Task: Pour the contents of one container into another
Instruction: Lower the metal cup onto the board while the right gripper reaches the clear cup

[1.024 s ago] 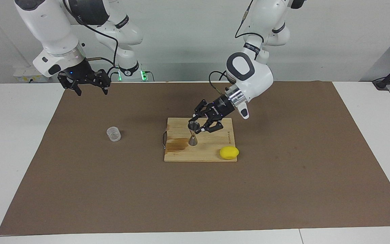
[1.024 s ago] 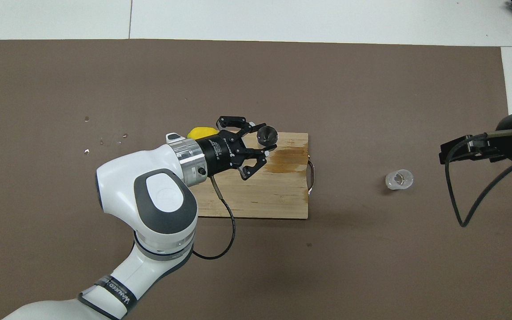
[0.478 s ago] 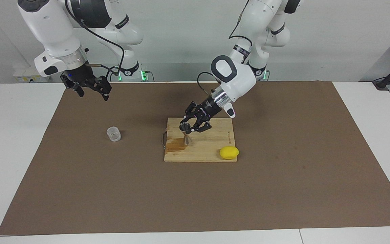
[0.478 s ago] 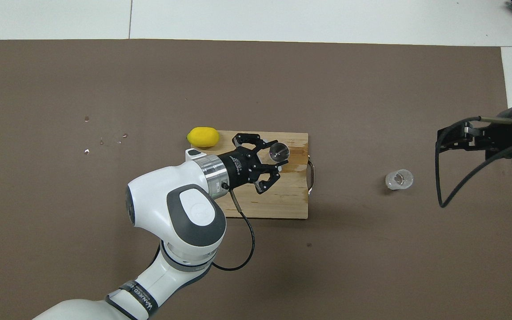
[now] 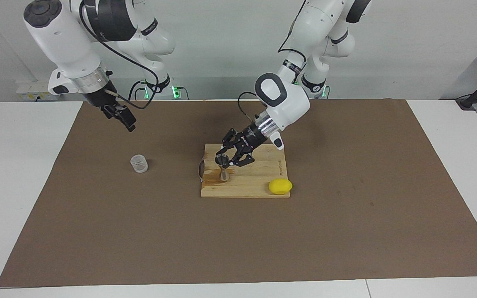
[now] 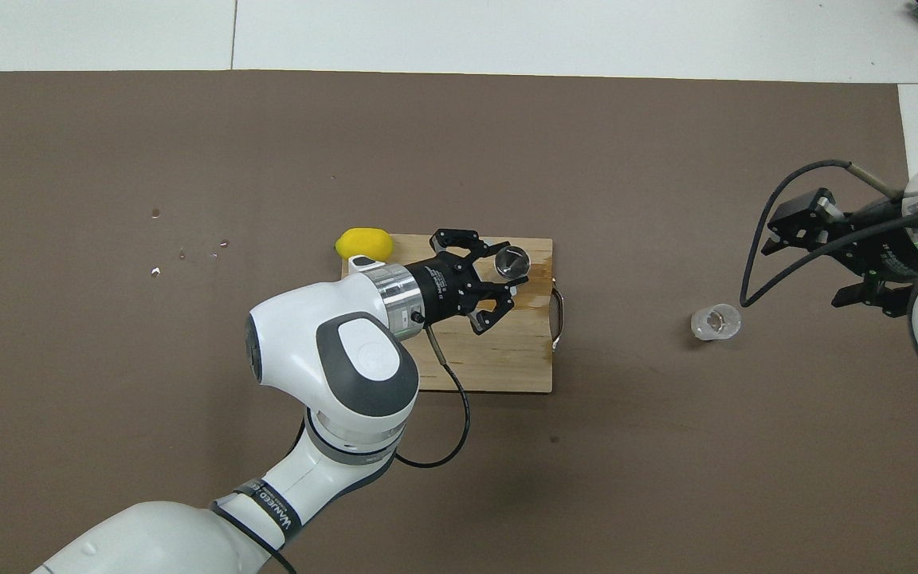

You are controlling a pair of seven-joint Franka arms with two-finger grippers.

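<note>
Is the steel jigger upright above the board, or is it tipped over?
Upright. The jigger is held in the air above the board, mouth up, inside the left hand.

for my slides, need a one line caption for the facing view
Left claw shut on the jigger over the cutting board; right claw over the mat, glass cup untouched.

jigger (image 5: pixel 223 166): silvery steel | cup (image 5: pixel 139 163): clear, textured | lemon (image 5: pixel 280 186): yellow | board (image 5: pixel 259 182): pale wood, brown stain | mat (image 5: pixel 238 240): brown | desk (image 5: pixel 19 165): white
</note>
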